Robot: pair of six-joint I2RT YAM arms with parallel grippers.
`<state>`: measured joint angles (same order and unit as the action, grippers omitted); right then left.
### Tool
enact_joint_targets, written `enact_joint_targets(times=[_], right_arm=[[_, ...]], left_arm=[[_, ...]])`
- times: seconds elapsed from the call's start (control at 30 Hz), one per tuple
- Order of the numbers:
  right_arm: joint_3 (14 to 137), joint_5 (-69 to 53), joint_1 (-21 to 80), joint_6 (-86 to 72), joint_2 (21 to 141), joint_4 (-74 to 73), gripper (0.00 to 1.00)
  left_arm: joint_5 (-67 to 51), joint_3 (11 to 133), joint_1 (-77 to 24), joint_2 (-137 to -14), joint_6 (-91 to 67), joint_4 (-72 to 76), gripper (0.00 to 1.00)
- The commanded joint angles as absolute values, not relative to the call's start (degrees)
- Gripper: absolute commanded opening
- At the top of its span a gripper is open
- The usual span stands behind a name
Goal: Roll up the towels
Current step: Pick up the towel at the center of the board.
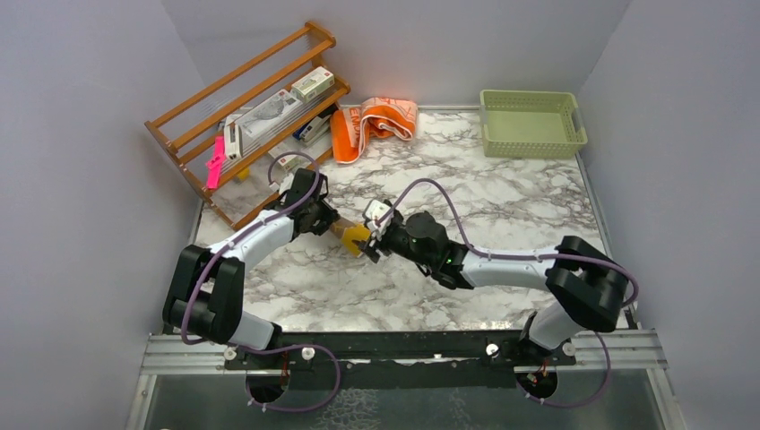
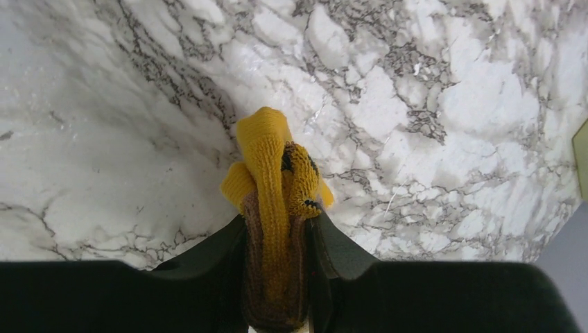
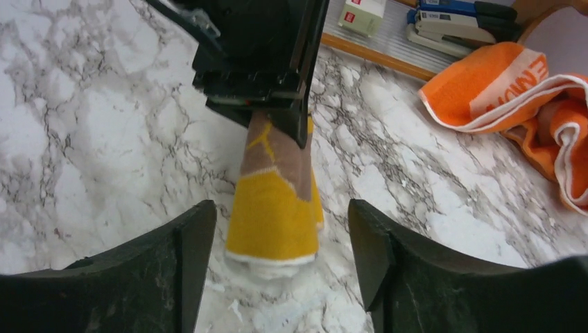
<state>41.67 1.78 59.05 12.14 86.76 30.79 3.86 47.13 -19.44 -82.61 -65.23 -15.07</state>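
Note:
My left gripper (image 1: 336, 226) (image 2: 277, 225) is shut on one end of the mustard-yellow towel (image 1: 356, 236) (image 2: 267, 159), which is bunched into a narrow bundle with a brown part at the jaws. The towel's free end rests on the marble table (image 1: 502, 215). My right gripper (image 1: 370, 247) (image 3: 281, 211) is open, its fingers on either side of the towel's yellow end (image 3: 274, 218) and apart from it. The orange and pale peach towel (image 1: 372, 125) (image 3: 509, 87) lies crumpled at the back of the table, beside the rack.
A wooden rack (image 1: 251, 107) with boxes, a stapler (image 3: 461, 17) and a pink item (image 1: 215, 161) stands at the back left. A pale green basket (image 1: 531, 123) sits at the back right. Grey walls close in on three sides.

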Motion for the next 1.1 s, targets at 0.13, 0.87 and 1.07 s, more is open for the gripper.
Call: enact_joint_targets(times=[0.13,0.87,1.07], right_arm=[[53.11,1.85,60.06,13.09,98.23,33.44,0.83],[61.13,15.09,60.19,10.03,111.11,29.93,0.86],[63.57,21.05,60.16,9.51,113.42,27.56,0.74]], left_arm=[[5.94,50.82,-20.56,-80.24,-69.38,-24.05,0.0],[5.28,57.05,-20.54,-76.93,-71.02,-32.83,0.0],[5.43,57.96,-20.57,-76.65,-70.16,-34.57,0.0]])
